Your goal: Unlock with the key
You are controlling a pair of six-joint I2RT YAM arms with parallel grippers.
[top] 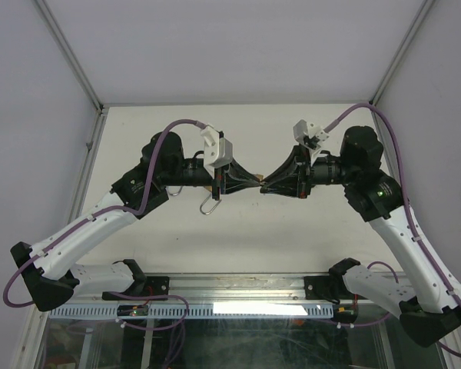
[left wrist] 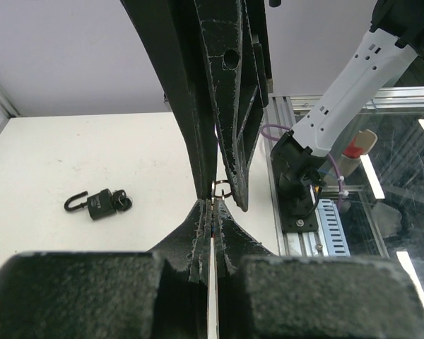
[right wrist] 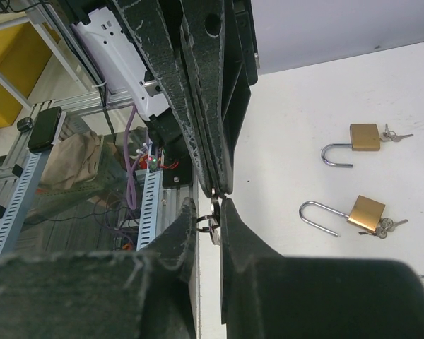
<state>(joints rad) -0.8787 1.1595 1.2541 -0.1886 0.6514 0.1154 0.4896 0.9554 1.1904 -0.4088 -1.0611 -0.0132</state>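
The left gripper (left wrist: 212, 206) has its jaws pressed together on a thin metal key (left wrist: 212, 282), seen edge-on as a bright strip between the pads. The right gripper (right wrist: 206, 212) meets it tip to tip, jaws drawn narrow around the key ring (right wrist: 203, 224). A sliver of silver metal sits in the gap, but whether the pads actually pinch it I cannot tell. In the overhead view the two sets of fingers form a single dark bridge above the middle of the white table (top: 292, 238), each blocking the other's wrist camera. Off to the left of the left jaws, well apart from them, a dark padlock (left wrist: 99, 205) lies on the table with its shackle swung out and keys at its body. To the right of the right jaws lie two brass padlocks: the farther brass padlock (right wrist: 364, 137) and the nearer brass padlock (right wrist: 366, 210) (both with shackles open and keys hanging from them). Just beneath the left gripper in the overhead view a silver shackle (top: 209, 206) pokes out, its lock body hidden by the arm. An aluminium rail (left wrist: 326, 227) runs along the table edge beyond the jaws.
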